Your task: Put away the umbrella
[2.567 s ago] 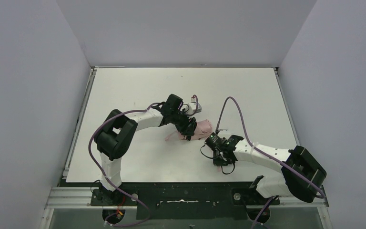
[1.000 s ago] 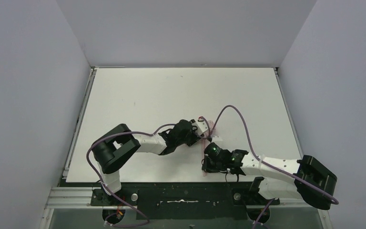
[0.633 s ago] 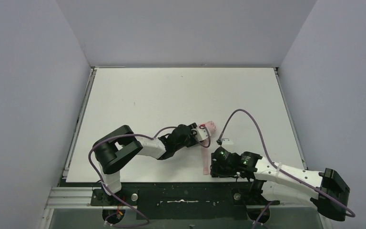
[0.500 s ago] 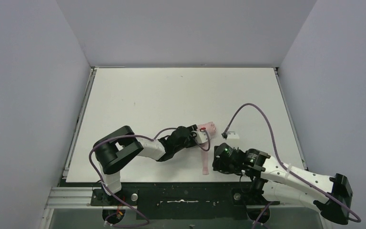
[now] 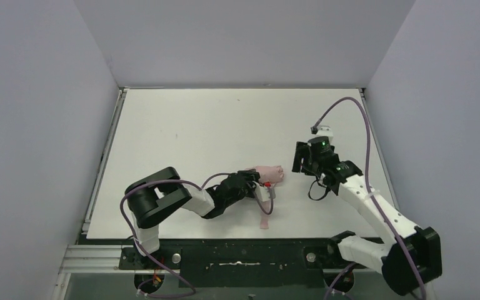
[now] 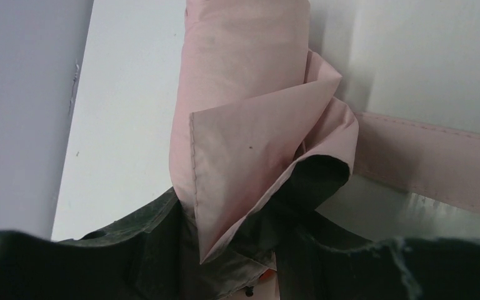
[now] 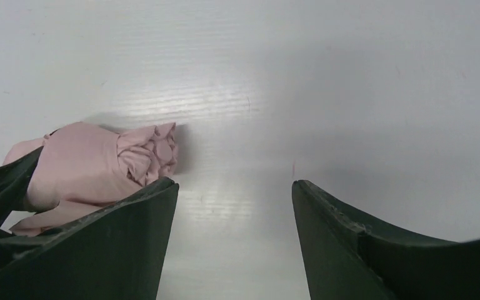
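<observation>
The umbrella (image 5: 271, 172) is a rolled pale pink bundle lying on the white table (image 5: 225, 119), near the front middle. Its pink strap (image 5: 267, 217) trails toward the near edge. My left gripper (image 5: 257, 185) is shut on the umbrella's left end. In the left wrist view the folded pink fabric (image 6: 237, 106) sits between the dark fingers (image 6: 144, 244), with the strap (image 6: 431, 159) running off to the right. My right gripper (image 5: 299, 157) hangs open just right of the umbrella, touching nothing. The right wrist view shows the gripper (image 7: 234, 187) over bare table, the umbrella (image 7: 94, 165) past its left finger.
Grey walls close in the table on the left, back and right. The black mounting rail (image 5: 244, 253) runs along the near edge. A purple cable (image 5: 356, 103) loops above the right arm.
My right gripper opened, left the strap's end near the front edge and swung up and back to the umbrella's right. The left gripper kept its hold and shifted slightly nearer.
</observation>
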Available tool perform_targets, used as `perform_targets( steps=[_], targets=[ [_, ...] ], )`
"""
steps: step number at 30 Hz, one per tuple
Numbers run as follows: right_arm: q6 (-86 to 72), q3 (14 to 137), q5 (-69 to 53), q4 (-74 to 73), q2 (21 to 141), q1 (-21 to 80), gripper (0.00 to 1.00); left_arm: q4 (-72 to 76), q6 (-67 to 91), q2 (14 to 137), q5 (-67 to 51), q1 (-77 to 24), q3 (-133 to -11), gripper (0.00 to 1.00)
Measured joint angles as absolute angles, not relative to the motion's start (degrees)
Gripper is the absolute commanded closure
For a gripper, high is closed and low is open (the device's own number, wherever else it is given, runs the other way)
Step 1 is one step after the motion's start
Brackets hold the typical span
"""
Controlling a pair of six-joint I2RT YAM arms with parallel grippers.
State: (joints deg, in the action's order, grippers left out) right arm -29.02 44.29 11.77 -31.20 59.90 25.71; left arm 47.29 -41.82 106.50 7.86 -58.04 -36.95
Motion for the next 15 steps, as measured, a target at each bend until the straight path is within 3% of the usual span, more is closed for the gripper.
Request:
perform_targets(
  steps=[8,15],
  targets=[
    [-5.5,51.1,-15.0,-19.0,78.2,18.7,0.28,49.2,-49.1,106.5,7.9,-60.1,-35.1,1.00],
    [14.9,66.2,-34.0,-27.8,92.6,18.7,0.24,52.4,-53.7,107.0,9.0,-63.0,-33.1,1.00]
  ],
)
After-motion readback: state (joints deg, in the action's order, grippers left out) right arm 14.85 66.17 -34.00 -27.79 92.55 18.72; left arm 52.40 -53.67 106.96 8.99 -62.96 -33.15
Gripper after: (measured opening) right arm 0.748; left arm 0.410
